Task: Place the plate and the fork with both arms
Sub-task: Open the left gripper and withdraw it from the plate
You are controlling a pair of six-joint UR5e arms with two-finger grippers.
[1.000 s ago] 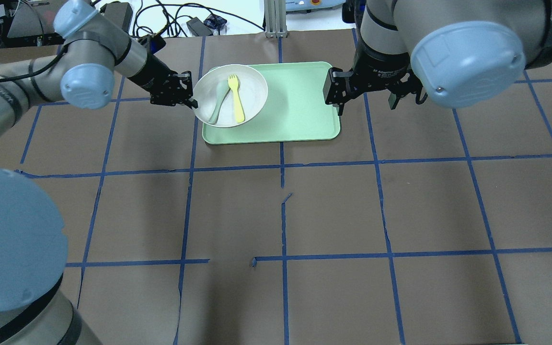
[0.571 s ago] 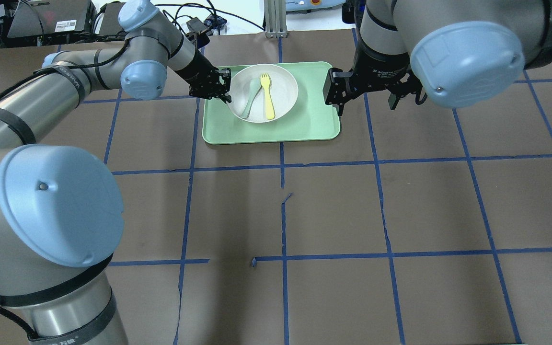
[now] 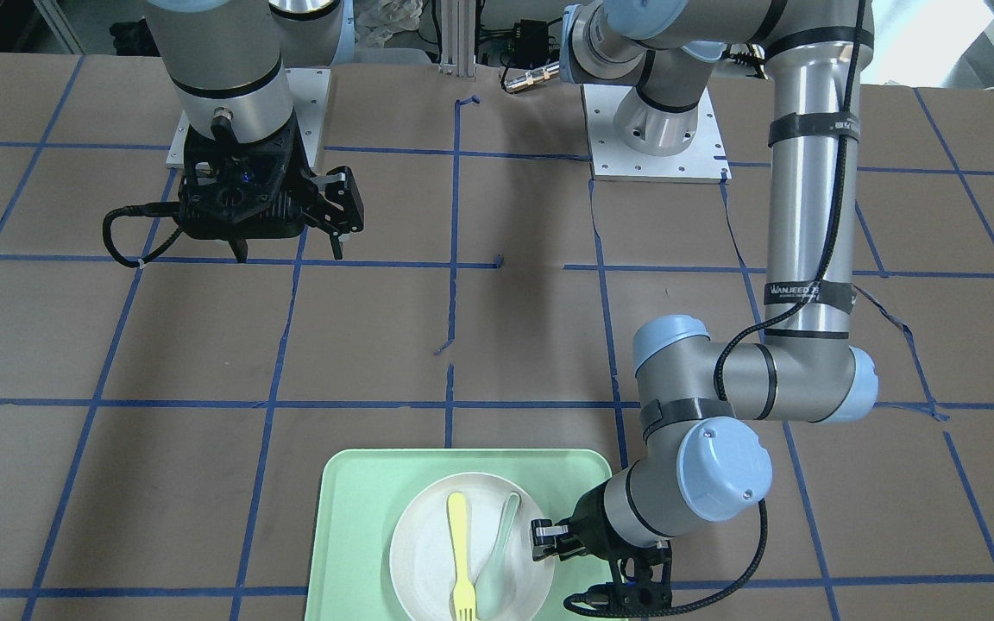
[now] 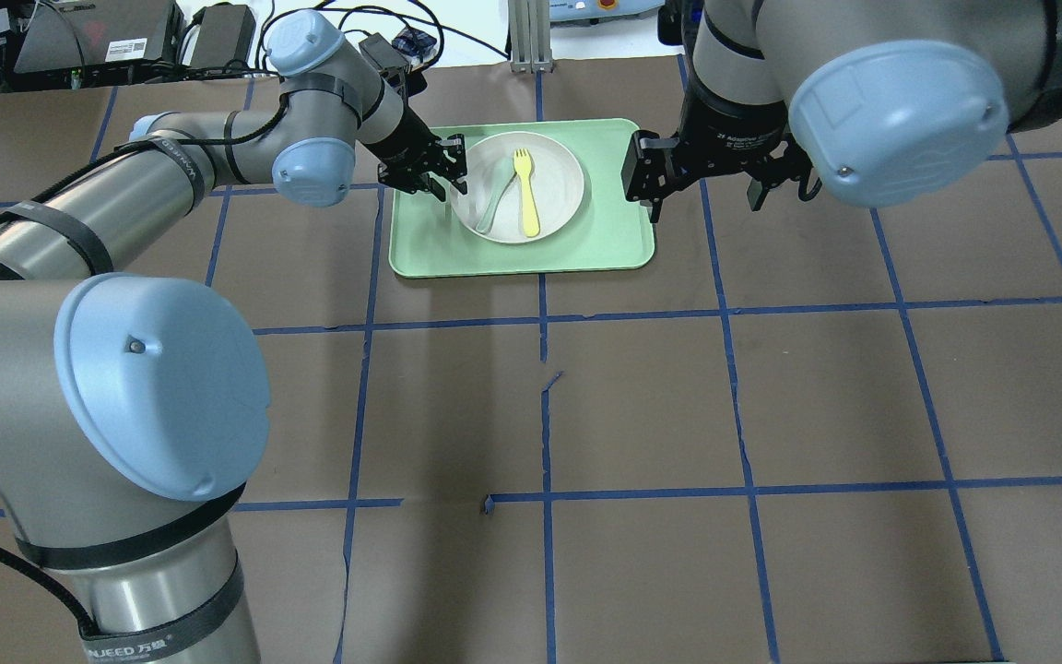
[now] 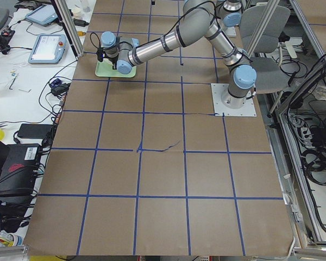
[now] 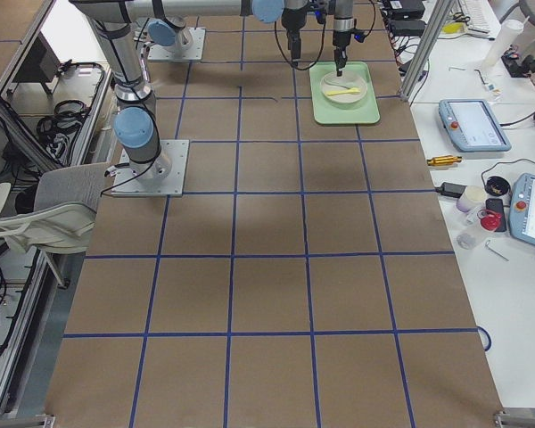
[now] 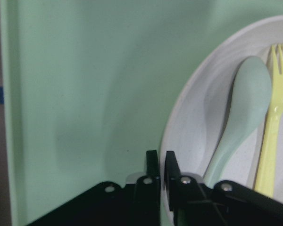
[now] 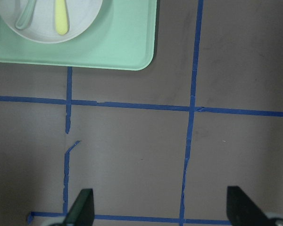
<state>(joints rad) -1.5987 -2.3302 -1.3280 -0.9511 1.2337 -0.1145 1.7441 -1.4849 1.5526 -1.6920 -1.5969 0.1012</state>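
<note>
**Item 1, left claw (image 7: 160,162).** Black two-finger unit on the silver-grey left arm. I read its fingers (image 7: 153,165) as parting to let go of the rim of the round off-white shallow plate (image 4: 560,175). My wrist feed shows only that rim between them.

**Item 2, plate.** It reaches away from the left claw's tips, over the rectangular mint-green tray (image 4: 614,226), which also lies directly beneath that claw. I cannot tell whether the plate sits on the tray or hangs just clear of it.

**Item 3, pale grey-green spoon (image 4: 492,198).** It lies in the plate and is the nearer of the two utensils to the left claw.

**Item 4, small pale-yellow plastic fork (image 4: 525,198).** It lies in the plate just beyond the spoon, on the side away from the left claw. The two handles run roughly alongside each other.

**Item 5, right claw (image 8: 160,207).** Matching black unit on the right arm. Its fingers are spread wide and grip nothing (the barest entry on my list). It hangs above the brown paper-covered table with its blue tape grid (image 4: 642,397). The tray's rounded corner shows ahead of this claw and off to one side. The plate and both utensils are well apart from it.
</note>
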